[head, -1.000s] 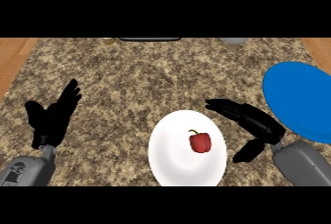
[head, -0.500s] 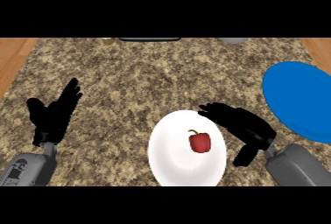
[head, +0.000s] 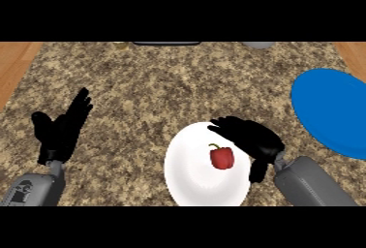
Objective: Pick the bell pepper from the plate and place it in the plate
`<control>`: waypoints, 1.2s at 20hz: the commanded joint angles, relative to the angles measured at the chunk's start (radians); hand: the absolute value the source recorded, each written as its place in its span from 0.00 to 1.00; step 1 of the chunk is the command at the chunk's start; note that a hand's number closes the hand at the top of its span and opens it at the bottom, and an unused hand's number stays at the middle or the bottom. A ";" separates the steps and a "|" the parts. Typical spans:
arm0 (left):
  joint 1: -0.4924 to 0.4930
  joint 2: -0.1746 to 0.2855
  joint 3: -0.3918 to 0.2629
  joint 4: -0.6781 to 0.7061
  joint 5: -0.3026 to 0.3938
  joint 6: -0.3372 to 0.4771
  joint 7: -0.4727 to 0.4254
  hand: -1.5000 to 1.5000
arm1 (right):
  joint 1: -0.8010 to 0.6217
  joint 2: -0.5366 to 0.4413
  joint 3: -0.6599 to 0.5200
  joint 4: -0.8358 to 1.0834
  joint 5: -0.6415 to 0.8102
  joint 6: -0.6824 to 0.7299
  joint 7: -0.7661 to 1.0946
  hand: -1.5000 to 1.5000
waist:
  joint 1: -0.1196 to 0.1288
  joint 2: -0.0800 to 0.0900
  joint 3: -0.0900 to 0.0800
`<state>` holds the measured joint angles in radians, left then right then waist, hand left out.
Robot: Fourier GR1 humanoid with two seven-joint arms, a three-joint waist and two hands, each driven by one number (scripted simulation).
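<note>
A red bell pepper (head: 221, 157) with a green stem lies near the middle of a white plate (head: 190, 181) at the counter's front. My right hand (head: 251, 138) hangs over the plate's right rim, just right of and above the pepper, with fingers relaxed and spread and nothing in them. A blue plate (head: 336, 111) sits at the right edge of the view, partly cut off. My left hand (head: 63, 128) rests open at the left with its fingers pointing up.
The counter's speckled stone top (head: 164, 87) has wooden strips at its left and right edges. A dark object and a grey object peek in at the far edge.
My right hand has moved left from beside the blue plate to over the white plate's right rim, close to the pepper. The left hand and the pepper have not moved.
</note>
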<state>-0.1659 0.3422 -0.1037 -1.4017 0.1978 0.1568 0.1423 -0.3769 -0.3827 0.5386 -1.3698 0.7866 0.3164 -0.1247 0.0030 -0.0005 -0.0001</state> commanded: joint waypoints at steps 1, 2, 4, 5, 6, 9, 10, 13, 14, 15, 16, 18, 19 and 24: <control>-0.006 0.000 0.028 0.002 -0.020 -0.025 0.008 0.50 | -0.030 0.117 0.018 0.076 0.085 0.012 0.056 0.00 | 0.002 0.001 0.000; -0.030 -0.050 0.028 0.087 -0.052 -0.010 -0.054 0.50 | -0.052 0.049 -0.056 0.098 0.069 0.036 -0.047 0.00 | -0.001 0.001 0.000; -0.070 -0.021 0.076 0.127 -0.030 -0.066 -0.050 0.50 | -0.013 0.052 -0.054 0.091 0.116 0.005 -0.045 0.00 | -0.004 0.001 0.000; 0.040 -0.005 0.075 0.007 -0.033 -0.059 -0.035 0.50 | -0.020 0.084 -0.053 0.119 0.139 -0.007 -0.036 0.00 | 0.002 0.000 0.000; 0.003 -0.031 0.068 0.033 -0.046 -0.056 -0.023 0.50 | -0.005 0.116 -0.042 0.056 0.167 0.010 0.025 0.00 | -0.001 0.000 0.000; 0.009 -0.034 0.071 -0.023 -0.057 -0.069 0.031 0.50 | -0.019 0.137 -0.058 0.145 0.209 -0.002 -0.027 0.00 | 0.000 0.000 0.000; 0.037 -0.039 0.078 -0.036 -0.052 -0.067 0.018 0.50 | -0.058 0.180 -0.057 0.229 0.233 -0.048 -0.035 0.00 | 0.004 0.001 0.000; 0.050 -0.047 0.102 -0.036 -0.058 -0.093 -0.010 0.50 | -0.044 0.173 -0.071 0.185 0.267 0.012 -0.022 0.00 | 0.000 0.000 0.000; 0.028 -0.048 0.110 0.052 -0.063 -0.120 -0.065 0.50 | -0.069 0.187 -0.067 0.182 0.275 0.038 -0.013 0.00 | -0.001 0.001 0.000; -0.077 -0.079 0.081 0.080 -0.097 -0.060 0.010 0.50 | -0.061 0.187 -0.042 0.218 0.290 0.011 -0.032 0.00 | -0.004 0.002 0.000; 0.028 -0.042 0.124 0.016 -0.057 -0.118 -0.024 0.50 | -0.047 0.227 -0.042 0.224 0.310 0.015 0.001 0.00 | 0.001 0.000 0.000; 0.029 -0.025 0.126 -0.056 -0.052 -0.125 0.041 0.50 | -0.086 0.179 -0.060 0.244 0.308 0.053 -0.077 1.00 | 0.003 0.000 0.000; 0.013 -0.085 0.081 -0.024 -0.102 -0.058 0.014 0.50 | -0.040 0.187 0.013 0.240 0.335 0.043 -0.083 1.00 | 0.001 0.001 0.000; 0.038 -0.077 0.129 0.005 -0.098 -0.115 -0.024 0.50 | -0.013 0.211 -0.028 0.205 0.356 0.044 -0.148 1.00 | -0.001 0.000 0.000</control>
<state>-0.1507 0.2746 0.0062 -1.4057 0.1075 0.0604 0.1452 -0.4277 -0.1963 0.5070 -1.1592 1.1110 0.3634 -0.2486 0.0029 -0.0059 -0.0041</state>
